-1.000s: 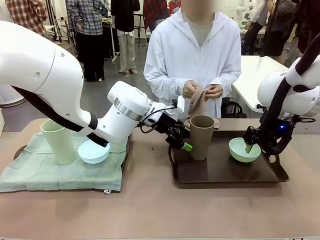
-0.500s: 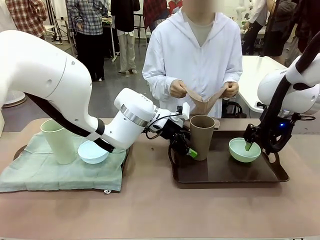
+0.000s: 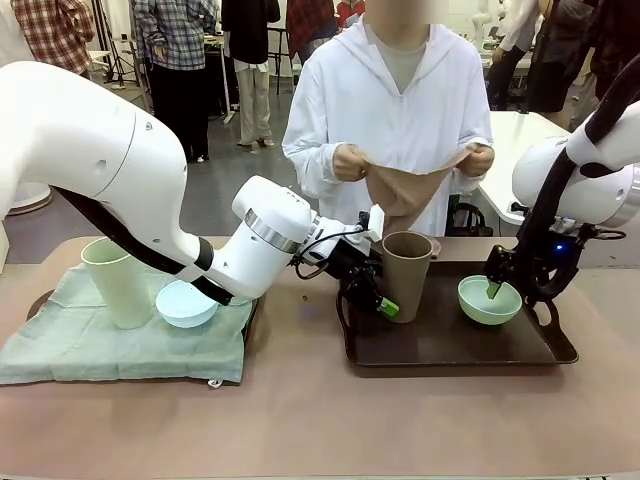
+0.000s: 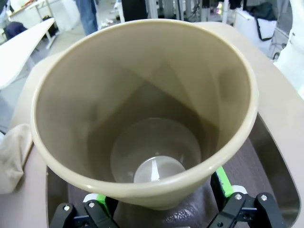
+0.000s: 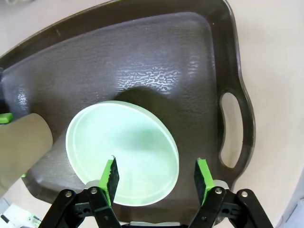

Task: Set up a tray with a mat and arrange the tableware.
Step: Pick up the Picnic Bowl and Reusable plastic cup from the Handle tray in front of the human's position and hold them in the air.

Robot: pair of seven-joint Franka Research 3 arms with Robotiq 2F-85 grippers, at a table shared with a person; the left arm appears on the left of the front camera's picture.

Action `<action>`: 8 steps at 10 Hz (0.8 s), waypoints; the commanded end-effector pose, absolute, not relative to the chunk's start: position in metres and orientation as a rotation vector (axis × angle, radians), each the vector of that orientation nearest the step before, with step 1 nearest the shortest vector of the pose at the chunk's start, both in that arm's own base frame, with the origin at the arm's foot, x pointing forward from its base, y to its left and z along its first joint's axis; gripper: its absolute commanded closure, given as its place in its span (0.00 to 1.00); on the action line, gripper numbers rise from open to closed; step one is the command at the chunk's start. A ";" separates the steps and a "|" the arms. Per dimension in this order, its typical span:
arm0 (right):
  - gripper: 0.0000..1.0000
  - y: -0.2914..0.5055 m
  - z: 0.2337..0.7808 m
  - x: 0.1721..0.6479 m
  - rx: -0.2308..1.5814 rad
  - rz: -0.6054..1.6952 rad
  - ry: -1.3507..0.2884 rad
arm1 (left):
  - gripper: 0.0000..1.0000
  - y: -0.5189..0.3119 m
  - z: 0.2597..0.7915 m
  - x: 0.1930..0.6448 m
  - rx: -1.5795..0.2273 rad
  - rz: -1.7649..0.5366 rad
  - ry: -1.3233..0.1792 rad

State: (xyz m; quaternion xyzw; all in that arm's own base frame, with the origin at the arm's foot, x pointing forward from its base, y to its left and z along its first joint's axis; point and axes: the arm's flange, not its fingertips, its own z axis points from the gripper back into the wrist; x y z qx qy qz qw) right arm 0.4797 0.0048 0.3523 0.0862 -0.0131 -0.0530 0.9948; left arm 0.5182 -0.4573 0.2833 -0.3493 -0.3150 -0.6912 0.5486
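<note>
On the dark brown plastic tray [image 3: 450, 345], the left pincer [image 3: 383, 300] stands wide astride the tall brown handleless cup [image 3: 405, 272] at 9 o'clock, while the right pincer [image 5: 156, 173], also spread, straddles the rim of the small mint green bowl [image 5: 123, 142] at 3 o'clock.

Bright, even indoor light, glare on the dark tray [image 5: 156, 71], wrist views bent at the edges.
</note>
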 end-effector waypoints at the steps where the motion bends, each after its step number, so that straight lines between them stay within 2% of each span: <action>1: 0.18 0.008 0.349 0.487 0.198 -0.106 -0.042 | 0.00 -0.457 0.279 0.515 -0.856 -1.661 -0.809; 8: 0.18 0.004 0.346 0.490 0.208 -0.105 -0.028 | 0.00 -0.476 0.268 0.524 -0.845 -1.593 -0.827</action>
